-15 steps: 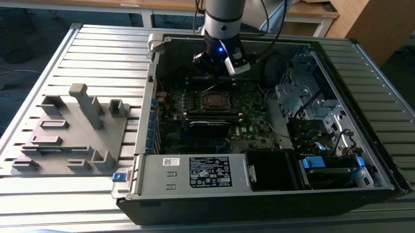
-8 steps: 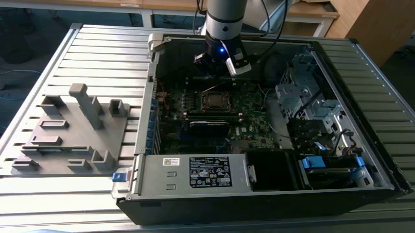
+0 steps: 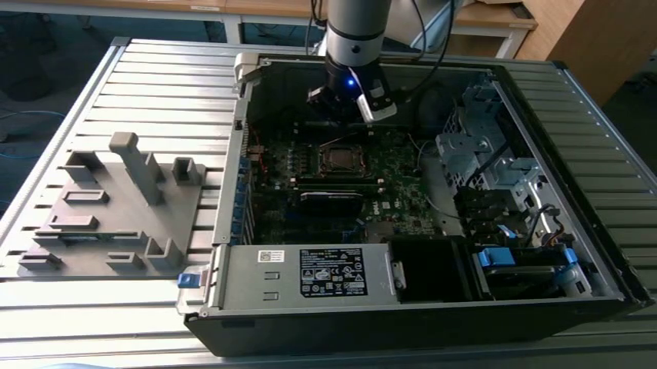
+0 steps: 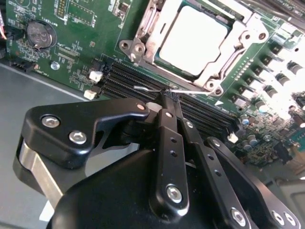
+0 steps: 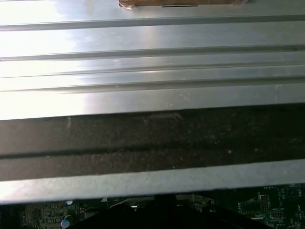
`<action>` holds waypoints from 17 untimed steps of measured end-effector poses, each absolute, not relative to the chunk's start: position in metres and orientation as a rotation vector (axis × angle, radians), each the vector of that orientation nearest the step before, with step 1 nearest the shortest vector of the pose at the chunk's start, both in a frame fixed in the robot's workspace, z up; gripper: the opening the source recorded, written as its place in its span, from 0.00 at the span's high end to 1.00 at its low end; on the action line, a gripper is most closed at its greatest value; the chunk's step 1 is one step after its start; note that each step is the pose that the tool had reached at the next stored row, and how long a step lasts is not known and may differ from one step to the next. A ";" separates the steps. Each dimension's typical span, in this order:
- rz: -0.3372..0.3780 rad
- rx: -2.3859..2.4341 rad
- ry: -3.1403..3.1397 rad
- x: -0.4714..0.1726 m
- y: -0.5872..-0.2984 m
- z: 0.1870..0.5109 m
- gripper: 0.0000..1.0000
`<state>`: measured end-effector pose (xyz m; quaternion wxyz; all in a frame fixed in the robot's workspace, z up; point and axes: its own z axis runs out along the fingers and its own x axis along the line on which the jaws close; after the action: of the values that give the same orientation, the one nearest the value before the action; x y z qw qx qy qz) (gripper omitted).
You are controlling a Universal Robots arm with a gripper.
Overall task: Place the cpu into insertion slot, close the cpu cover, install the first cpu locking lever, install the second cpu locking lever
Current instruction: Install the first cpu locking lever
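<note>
- While the cpu (image 4: pixel 193 40) lies under the cpu cover (image 4: pixel 217 67), the gripper (image 4: pixel 167 98) is pinched closed at the locking lever (image 4: pixel 143 87).
- The lever is likely thin, springy wire, best caught at its free end.

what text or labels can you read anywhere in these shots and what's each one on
None can be read.
Black label on the power supply: print too small to read.
White sticker beside it: too small to read.
Motherboard markings, second wrist view: blurred, unreadable.
cpu top: glare, no legible marking.
</note>
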<state>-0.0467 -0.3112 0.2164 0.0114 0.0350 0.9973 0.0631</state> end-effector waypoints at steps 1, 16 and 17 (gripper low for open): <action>0.196 0.109 3.111 -0.047 -0.311 0.215 0.89; 0.173 0.145 3.108 -0.043 -0.311 0.208 0.89; 0.173 0.162 3.107 -0.043 -0.311 0.208 0.89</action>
<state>-0.0430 -0.3112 0.2077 0.0129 0.0520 0.9970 0.0554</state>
